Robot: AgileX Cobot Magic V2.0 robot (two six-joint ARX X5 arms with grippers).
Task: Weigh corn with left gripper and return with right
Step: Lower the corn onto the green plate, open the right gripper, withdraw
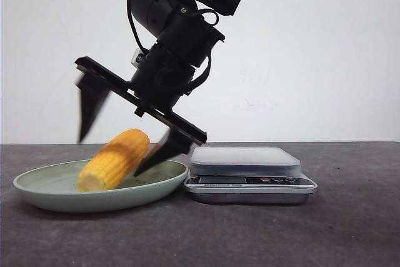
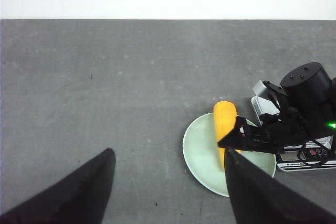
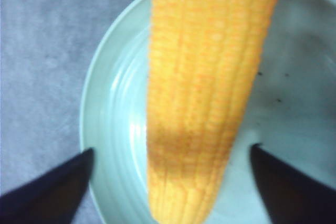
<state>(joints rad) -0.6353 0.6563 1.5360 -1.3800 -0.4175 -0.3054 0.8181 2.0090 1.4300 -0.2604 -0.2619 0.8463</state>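
Note:
The corn lies tilted on the green plate, its far end raised. My right gripper hangs over the plate, open, with one black finger on each side of the cob. In the right wrist view the corn runs between the fingers of the right gripper, with gaps on both sides, over the plate. My left gripper is open and empty, high above the bare table, away from the plate and the corn. It does not show in the front view.
A silver kitchen scale stands right beside the plate, on its right, with nothing on its platform. It also shows in the left wrist view, partly hidden by the right arm. The table is dark grey.

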